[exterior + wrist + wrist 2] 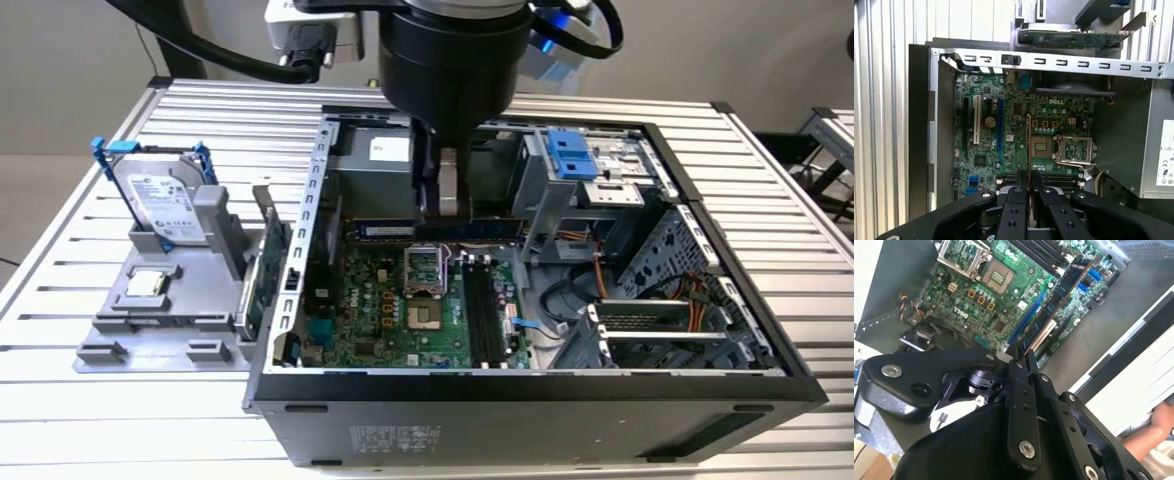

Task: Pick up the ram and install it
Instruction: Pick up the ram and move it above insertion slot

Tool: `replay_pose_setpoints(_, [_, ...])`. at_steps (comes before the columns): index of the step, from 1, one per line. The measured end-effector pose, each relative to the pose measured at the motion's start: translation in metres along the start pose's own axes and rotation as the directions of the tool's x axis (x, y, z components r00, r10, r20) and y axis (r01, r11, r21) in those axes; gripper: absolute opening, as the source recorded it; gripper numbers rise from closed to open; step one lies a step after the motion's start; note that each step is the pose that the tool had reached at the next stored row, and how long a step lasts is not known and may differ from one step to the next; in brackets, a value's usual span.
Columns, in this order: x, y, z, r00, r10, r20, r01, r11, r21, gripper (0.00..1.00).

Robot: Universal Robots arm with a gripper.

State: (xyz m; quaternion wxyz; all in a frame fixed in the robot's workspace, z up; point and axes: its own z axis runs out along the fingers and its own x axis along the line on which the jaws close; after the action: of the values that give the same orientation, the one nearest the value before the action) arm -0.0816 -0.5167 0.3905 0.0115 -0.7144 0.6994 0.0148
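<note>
I'm holding the ram [394,229] pinched between the gripper's [449,205] closed fingers, above the motherboard [380,300]. I judge I'm mid-install: it's hanging crosswise to the motherboard's black slots [483,310], so seating calls for turning and aligning it.

A robot arm [447,60] reaches down into an open computer case [534,385] on a slatted metal table [80,400]. Its gripper [451,212] is apparently clamped on the ram [387,229], held level above the green motherboard [387,300]. On the exterior view's left, a silver hard drive [163,205] with blue handles stands in a grey fixture [147,330], near an upright green expansion card [276,265].
</note>
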Motion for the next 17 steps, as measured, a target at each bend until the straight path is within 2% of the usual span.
replay_pose_setpoints(11, [0.0004, -0.02, -0.0001, 1.0, 0.0, -0.0001, 0.0, 1.0, 0.0, 0.0])
replay_pose_setpoints(17, [0.0009, -0.0405, -0.0002, 1.0, 0.0, 0.0, 0.0, 1.0, 0.0, 0.0])
